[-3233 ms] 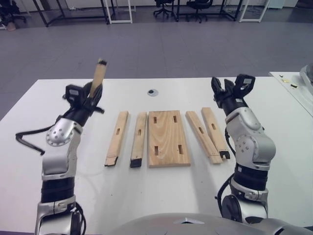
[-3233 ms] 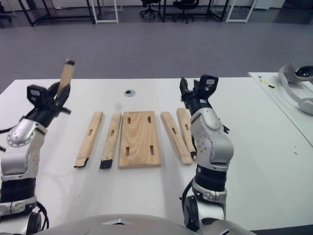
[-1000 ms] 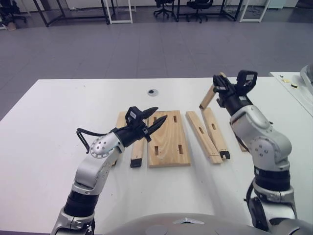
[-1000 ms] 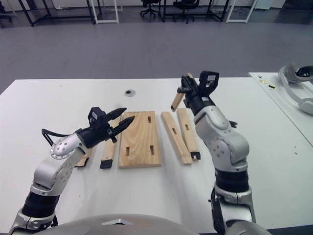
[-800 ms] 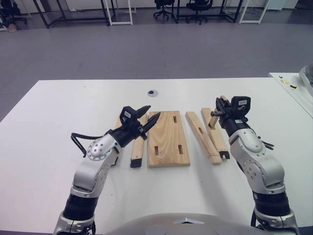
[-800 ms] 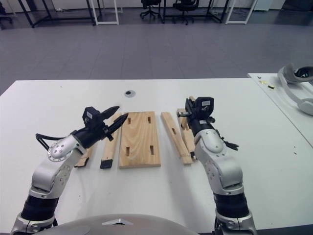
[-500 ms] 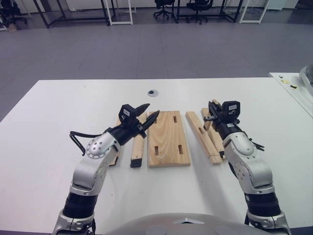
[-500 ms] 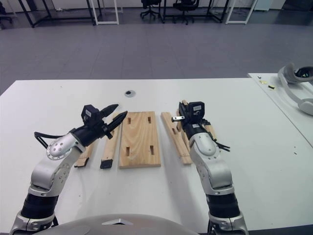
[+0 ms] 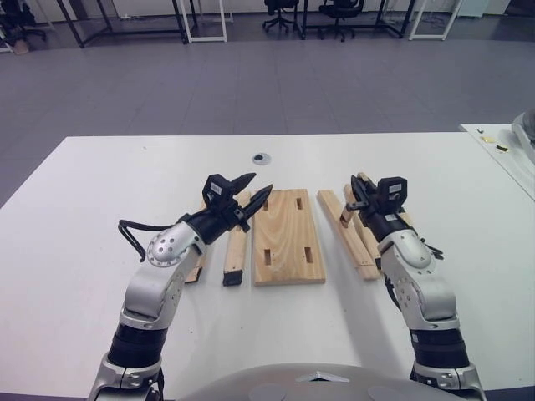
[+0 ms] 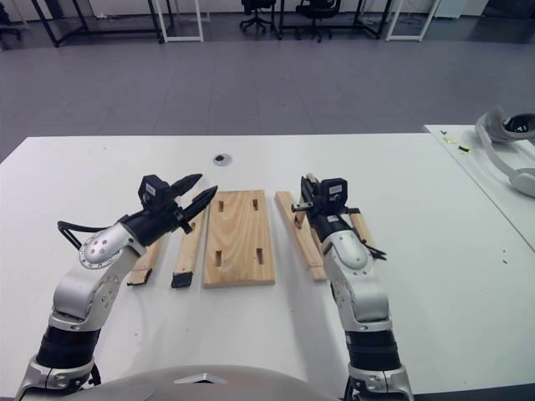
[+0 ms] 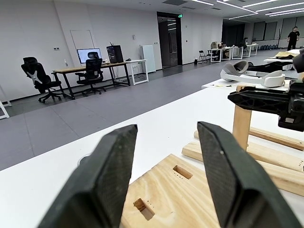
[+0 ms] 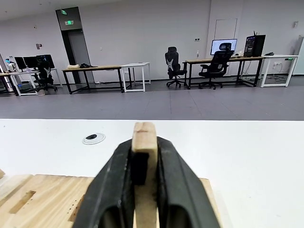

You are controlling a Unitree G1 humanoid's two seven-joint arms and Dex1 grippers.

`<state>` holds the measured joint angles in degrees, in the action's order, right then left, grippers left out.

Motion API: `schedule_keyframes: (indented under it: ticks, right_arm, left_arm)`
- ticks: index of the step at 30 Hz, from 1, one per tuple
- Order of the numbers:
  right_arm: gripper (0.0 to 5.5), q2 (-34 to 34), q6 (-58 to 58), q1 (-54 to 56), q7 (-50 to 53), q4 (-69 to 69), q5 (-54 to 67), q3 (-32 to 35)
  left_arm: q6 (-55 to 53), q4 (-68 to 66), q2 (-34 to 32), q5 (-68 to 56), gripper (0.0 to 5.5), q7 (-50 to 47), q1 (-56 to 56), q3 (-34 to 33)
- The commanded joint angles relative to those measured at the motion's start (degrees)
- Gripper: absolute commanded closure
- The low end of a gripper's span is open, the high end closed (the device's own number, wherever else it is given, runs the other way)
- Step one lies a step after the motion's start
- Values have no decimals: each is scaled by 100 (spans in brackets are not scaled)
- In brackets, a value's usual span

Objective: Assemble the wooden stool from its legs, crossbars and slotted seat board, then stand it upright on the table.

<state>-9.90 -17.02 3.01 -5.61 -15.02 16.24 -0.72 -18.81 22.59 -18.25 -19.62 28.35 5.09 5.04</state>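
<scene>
Your right tool [image 9: 358, 202] is clamped tight on a short pale wooden crossbar [image 12: 144, 137]. The crossbar stands nearly upright between the fingers, over a pair of pale slotted wooden legs [image 9: 338, 224] lying flat beneath the tool. You cannot tell whether its lower end touches them.

Your left tool [image 9: 256, 187] is partly open with nothing in it. It hovers where the pale rectangular four-slot wooden seat board [image 9: 288, 238] meets another pair of dark-tipped wooden legs [image 9: 236, 255], and that arm hides part of the outer leg. The board lies flat between the two tools.

Just beyond the left tool, a small round grey grommet [image 9: 262, 157] sits in the white worktop [image 9: 92, 192]. Well off to the right tool's outer side, a white-and-grey headset [image 10: 508, 134] rests on a separate white table [image 10: 489, 196].

Behind the worktop is a grey floor with black office chairs [image 12: 173, 66], black-framed desks [image 12: 97, 71] and a lit monitor [image 12: 223, 46].
</scene>
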Motion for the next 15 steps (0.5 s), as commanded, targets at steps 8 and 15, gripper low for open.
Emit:
schedule_keyframes:
  ticks: [8,15]
  right_arm:
    - [508,95,199,-48,-141,184,-170,196]
    - [508,65,258,2,-237,407,-210,412]
  left_arm:
    - [125,-144,-4,101,321,21,144,14]
    - [125,-105,-18,93,321,10,126,4]
